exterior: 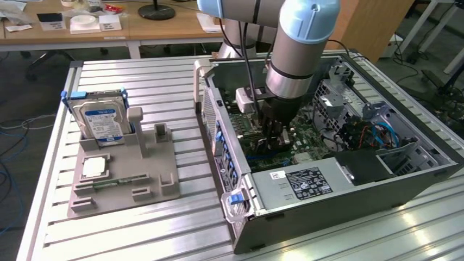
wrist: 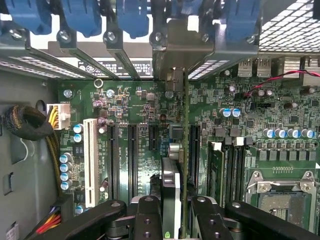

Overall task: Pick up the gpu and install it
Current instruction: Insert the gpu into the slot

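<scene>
In the wrist view the gpu [wrist: 185, 125] stands edge-on over the green motherboard [wrist: 145, 105], among the black expansion slots. Its dark heatsink face [wrist: 170, 185] sits between my fingers, and its silver bracket [wrist: 172, 47] lies against the case's rear slot openings. My gripper [wrist: 176, 220] is shut on the card, one black finger [wrist: 146, 215] on each side. In the exterior view my gripper [exterior: 274, 140] reaches deep into the open computer case [exterior: 217, 109], low over the motherboard. I cannot tell whether the card's edge sits in a slot.
A hard drive [exterior: 101, 117] with a blue-white label stands in a grey holder [exterior: 163, 174] on the exterior view's left, with a narrow memory stick [exterior: 108, 183] lying on it. The power supply [exterior: 308, 182], blue slot latches [wrist: 82, 20], a white slot [wrist: 90, 160] and the CPU socket [wrist: 282, 195] surround the card.
</scene>
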Action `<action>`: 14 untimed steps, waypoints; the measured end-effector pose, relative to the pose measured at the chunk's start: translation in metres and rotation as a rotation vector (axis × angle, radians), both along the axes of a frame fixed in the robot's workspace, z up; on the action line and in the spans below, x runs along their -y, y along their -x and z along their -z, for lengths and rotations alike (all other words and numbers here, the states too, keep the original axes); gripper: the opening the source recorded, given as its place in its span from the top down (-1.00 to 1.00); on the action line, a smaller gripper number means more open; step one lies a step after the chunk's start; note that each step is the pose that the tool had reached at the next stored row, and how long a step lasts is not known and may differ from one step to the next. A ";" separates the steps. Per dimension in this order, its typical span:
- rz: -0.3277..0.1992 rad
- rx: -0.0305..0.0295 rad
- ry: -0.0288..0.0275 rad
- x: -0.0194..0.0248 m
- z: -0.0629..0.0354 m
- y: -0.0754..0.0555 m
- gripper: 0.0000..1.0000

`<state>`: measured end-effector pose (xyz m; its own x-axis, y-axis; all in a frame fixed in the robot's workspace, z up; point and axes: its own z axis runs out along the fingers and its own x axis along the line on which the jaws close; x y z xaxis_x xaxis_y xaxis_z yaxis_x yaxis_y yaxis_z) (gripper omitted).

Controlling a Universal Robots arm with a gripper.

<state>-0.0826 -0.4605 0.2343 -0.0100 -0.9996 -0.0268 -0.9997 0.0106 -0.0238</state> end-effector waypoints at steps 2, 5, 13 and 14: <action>0.000 0.0001 -0.0001 0.0000 0.0001 0.000 0.45; 0.000 0.0001 -0.0003 0.0000 0.0002 0.000 0.45; 0.000 -0.0003 0.0003 0.0000 0.0076 0.000 0.45; 0.000 -0.0003 0.0001 0.0000 0.0087 0.000 0.45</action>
